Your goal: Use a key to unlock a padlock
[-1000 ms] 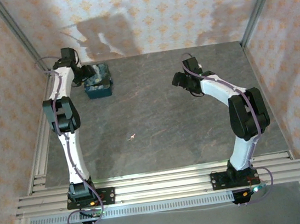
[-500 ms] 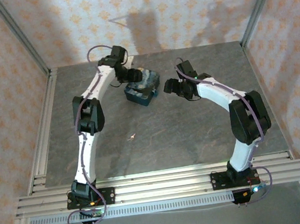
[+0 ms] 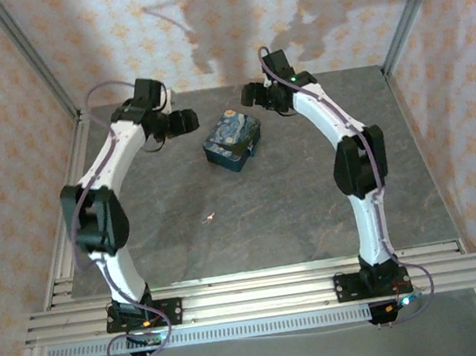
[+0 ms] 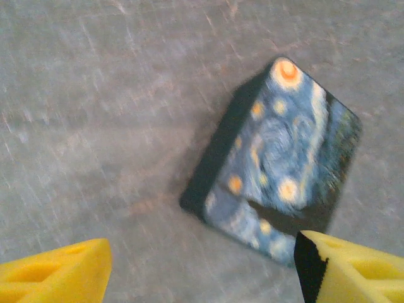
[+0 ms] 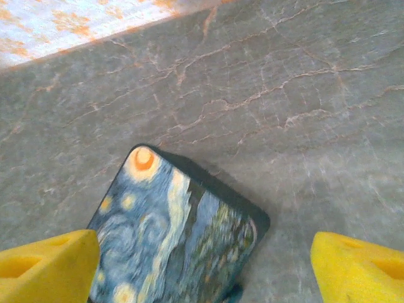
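Observation:
The key (image 3: 210, 218) is a tiny pale sliver lying on the grey table, mid-front, far from both arms. The padlock hangs at the box's front-right side. A dark blue swirly-print box (image 3: 231, 142) rests on the table at centre back. My left gripper (image 3: 181, 121) hovers just left of the box, open, with nothing between its yellow fingers (image 4: 57, 274); the box (image 4: 278, 164) lies ahead of them. My right gripper (image 3: 255, 97) hangs above and behind the box, open; the box (image 5: 177, 233) shows below, between its spread fingers (image 5: 360, 268).
Patterned walls close the table (image 3: 312, 203) on the left, back and right, with metal corner posts. An aluminium rail (image 3: 253, 294) carrying both arm bases runs along the near edge.
The left arm carried the box from the back-left corner to centre back, set it down and drew back to the left, its jaws wider. The right gripper moved toward the back wall.

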You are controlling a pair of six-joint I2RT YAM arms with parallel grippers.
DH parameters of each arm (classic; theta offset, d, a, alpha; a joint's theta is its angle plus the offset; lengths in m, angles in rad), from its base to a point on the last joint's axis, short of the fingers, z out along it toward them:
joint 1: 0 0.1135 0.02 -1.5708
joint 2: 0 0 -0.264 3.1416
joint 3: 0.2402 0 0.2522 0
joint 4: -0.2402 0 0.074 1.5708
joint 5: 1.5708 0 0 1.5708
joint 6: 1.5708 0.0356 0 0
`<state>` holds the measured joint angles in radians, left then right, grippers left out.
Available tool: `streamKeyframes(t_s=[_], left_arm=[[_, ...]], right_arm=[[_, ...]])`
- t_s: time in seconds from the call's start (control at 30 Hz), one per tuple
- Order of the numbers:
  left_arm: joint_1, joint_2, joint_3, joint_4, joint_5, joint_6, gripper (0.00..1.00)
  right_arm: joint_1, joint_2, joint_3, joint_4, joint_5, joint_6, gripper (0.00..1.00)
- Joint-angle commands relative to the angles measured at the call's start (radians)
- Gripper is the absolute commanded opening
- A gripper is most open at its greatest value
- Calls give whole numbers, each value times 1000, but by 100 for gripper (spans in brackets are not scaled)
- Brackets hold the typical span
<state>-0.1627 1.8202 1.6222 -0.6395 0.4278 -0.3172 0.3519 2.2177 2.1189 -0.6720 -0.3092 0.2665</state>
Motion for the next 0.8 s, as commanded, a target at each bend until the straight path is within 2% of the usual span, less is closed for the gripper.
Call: streamKeyframes(t_s=[0.0, 0.13, 0.33, 0.47, 0.77], left_arm=[[-49, -59, -257, 273, 107, -257, 72], [-122, -75, -395, 452, 135, -364, 68], [-150, 40, -401, 596, 174, -451, 63], [-132, 146, -299, 521, 177, -405, 62], [-45, 290, -77, 343, 196, -285, 48]], right_arm=[[-4, 115, 154, -185, -11, -66, 87], [-7, 177, 208, -154, -71, -57, 85], [0, 186, 148, -102, -176, -38, 78], [17, 157, 48, -66, -204, -39, 74], [50, -11, -289, 101, -222, 44, 67]])
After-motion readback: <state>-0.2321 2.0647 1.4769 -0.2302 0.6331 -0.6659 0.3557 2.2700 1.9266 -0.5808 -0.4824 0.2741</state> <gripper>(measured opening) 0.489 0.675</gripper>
